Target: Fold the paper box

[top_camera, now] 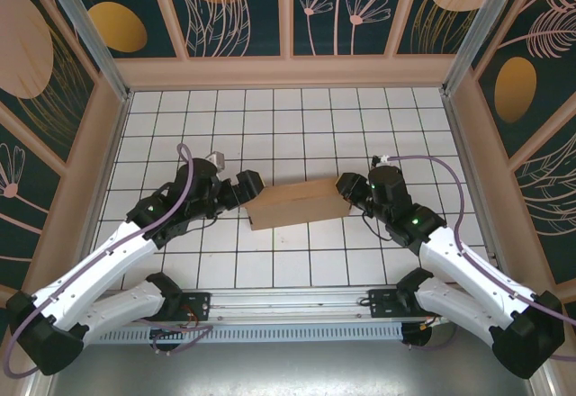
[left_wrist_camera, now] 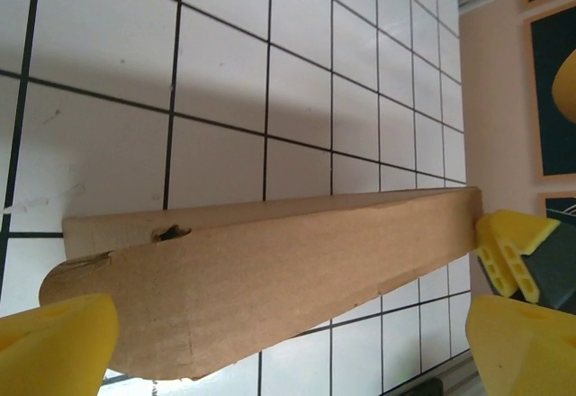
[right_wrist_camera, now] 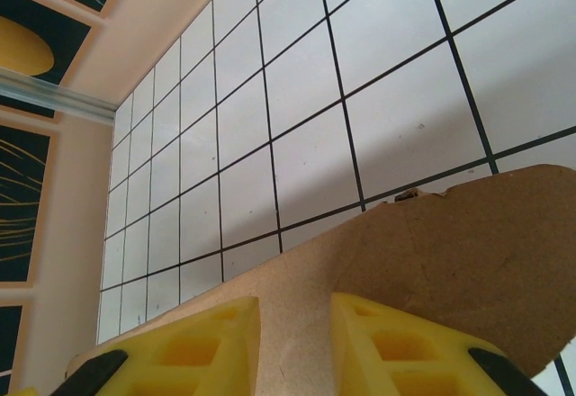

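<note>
The paper box (top_camera: 297,203) is a brown cardboard shape lying on the white tiled floor between my two arms. My left gripper (top_camera: 251,185) is at its left end, and in the left wrist view it (left_wrist_camera: 292,346) stands wide open. The box (left_wrist_camera: 270,270) stretches away past its yellow fingertips (left_wrist_camera: 58,342), with a rounded flap nearest and nothing clamped. At the right end sits my right gripper (top_camera: 347,189). In the right wrist view it (right_wrist_camera: 295,328) has a narrow gap between its jaws, with a flat cardboard flap (right_wrist_camera: 450,252) lying just beyond the fingers (right_wrist_camera: 396,342). Nothing is pinched there.
The box's far end touches a yellow finger of the right gripper (left_wrist_camera: 508,252). Dark, beige-framed side walls (top_camera: 108,144) and a back wall (top_camera: 288,72) fence the tiled floor (top_camera: 288,126). A metal rail (top_camera: 297,310) runs along the near edge by the arm bases.
</note>
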`<state>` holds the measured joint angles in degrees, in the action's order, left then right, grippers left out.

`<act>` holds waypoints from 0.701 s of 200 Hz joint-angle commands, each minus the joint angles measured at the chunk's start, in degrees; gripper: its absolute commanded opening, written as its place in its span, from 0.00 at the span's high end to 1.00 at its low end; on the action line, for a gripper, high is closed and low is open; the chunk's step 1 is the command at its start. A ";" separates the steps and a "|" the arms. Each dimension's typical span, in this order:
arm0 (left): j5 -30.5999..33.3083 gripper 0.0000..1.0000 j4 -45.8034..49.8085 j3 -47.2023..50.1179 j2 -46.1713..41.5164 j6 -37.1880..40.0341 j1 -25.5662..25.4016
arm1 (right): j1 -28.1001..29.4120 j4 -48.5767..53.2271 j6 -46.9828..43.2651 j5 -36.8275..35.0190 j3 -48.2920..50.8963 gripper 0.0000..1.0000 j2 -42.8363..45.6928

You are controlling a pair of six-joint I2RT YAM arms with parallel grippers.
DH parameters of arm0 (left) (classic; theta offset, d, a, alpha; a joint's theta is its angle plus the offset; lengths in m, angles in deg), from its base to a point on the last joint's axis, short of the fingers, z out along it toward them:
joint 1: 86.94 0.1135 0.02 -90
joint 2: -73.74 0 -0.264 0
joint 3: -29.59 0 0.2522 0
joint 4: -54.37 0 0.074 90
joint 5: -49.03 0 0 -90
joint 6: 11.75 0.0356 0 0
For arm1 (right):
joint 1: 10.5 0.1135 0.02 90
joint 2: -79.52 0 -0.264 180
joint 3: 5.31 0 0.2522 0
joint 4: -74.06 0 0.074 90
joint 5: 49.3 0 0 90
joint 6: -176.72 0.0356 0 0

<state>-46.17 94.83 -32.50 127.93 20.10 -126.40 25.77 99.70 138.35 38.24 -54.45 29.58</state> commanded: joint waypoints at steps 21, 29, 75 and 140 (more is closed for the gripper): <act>-1.76 0.01 -3.24 2.68 1.13 -0.95 0.27 | 0.99 6.27 1.19 -0.71 0.57 0.72 -2.39; -1.67 0.02 -4.00 3.25 1.38 -0.92 0.32 | 1.02 6.16 1.19 -0.54 0.49 0.72 -2.61; -2.54 0.02 -8.87 4.83 3.26 -0.11 0.45 | 1.65 4.95 1.56 0.69 0.83 0.72 -3.72; -1.44 0.01 -12.37 7.04 6.11 3.93 0.59 | 3.72 4.32 1.51 0.72 0.83 0.71 -4.28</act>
<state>-47.35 85.54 -27.32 132.48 21.72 -125.90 27.74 97.76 138.35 37.02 -55.08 27.24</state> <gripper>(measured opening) 0.985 0.284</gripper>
